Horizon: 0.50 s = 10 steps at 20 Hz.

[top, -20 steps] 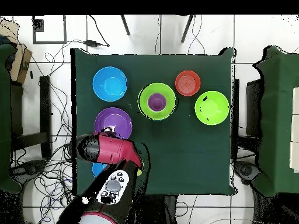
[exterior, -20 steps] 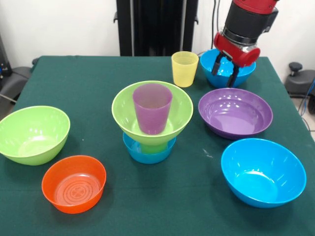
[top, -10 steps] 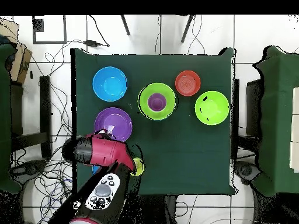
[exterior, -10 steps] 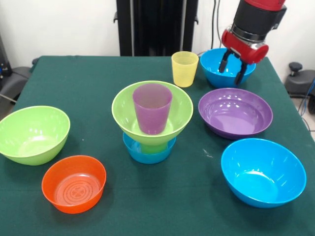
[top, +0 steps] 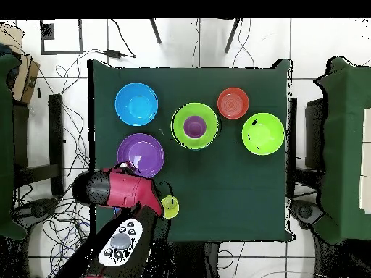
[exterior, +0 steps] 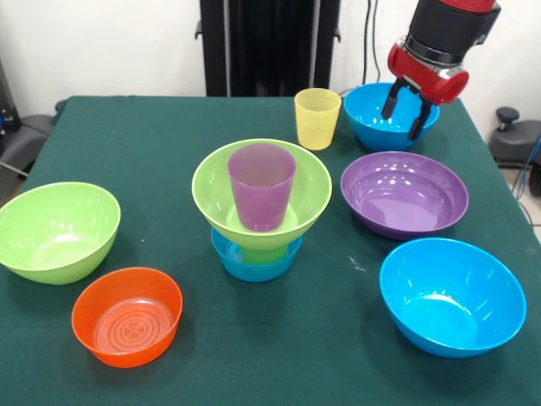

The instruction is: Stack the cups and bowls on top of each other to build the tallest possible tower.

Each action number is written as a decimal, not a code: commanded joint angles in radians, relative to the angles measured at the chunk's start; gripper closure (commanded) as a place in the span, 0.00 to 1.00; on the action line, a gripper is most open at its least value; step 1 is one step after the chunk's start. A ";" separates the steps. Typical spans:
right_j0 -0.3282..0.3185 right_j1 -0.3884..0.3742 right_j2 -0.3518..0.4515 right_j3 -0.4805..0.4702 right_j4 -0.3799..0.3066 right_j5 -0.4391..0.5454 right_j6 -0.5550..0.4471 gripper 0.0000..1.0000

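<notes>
lifted higher now, the red-and-black gripper (exterior: 407, 113) hangs open and empty over the far glossy blue plastic bowl (exterior: 378, 117).

Red and black arm reaching down from above, gripper (exterior: 405, 110) with fingers spread apart, empty

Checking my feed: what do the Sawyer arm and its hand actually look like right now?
The arm is a thick black cylinder with red casing above, ending in a glossy red collar. Two thin dark prongs make up the hand. From overhead, the arm is a red shell with a black end cap and a grey panel of round buttons.
</notes>
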 commanded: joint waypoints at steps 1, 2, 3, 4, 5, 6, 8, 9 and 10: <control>-0.005 0.008 0.081 0.015 0.048 0.005 0.176 0.00; -0.003 0.011 0.086 0.021 0.052 -0.009 0.179 0.00; -0.005 0.009 0.090 0.030 0.054 -0.018 0.177 0.00; -0.004 0.011 0.094 0.034 0.058 -0.025 0.178 0.00; -0.003 0.012 0.097 0.038 0.060 -0.032 0.179 0.00; -0.003 0.015 0.103 0.043 0.064 -0.044 0.180 0.00; -0.001 0.017 0.110 0.050 0.071 -0.057 0.182 0.00; -0.004 0.021 0.115 0.051 0.073 -0.064 0.180 0.00; -0.007 0.025 0.124 0.059 0.076 -0.083 0.178 0.00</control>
